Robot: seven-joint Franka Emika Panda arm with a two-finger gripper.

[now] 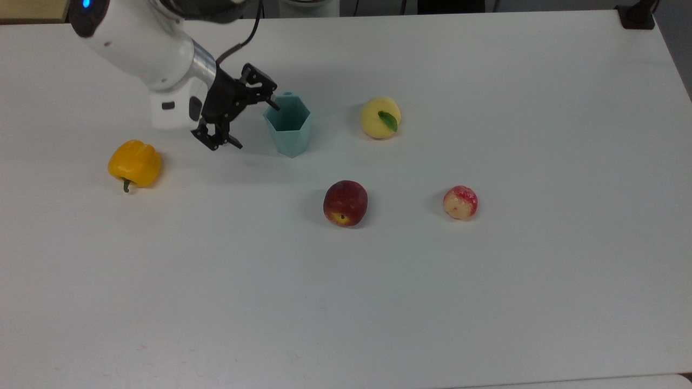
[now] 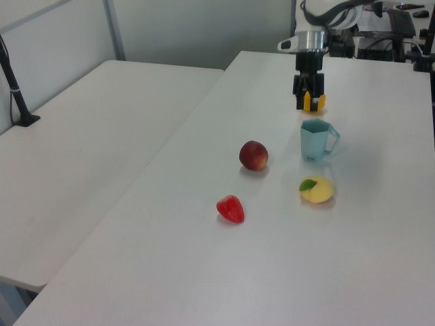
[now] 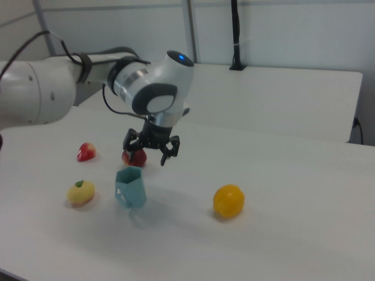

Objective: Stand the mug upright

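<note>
In the upper left of the top view, the pale teal faceted plastic mug (image 1: 288,125) stood upright on the white tabletop (image 1: 378,281), while to the left of it the black gripper (image 1: 240,118) hung open and empty, so the remaining move was probably just to draw clear.
</note>
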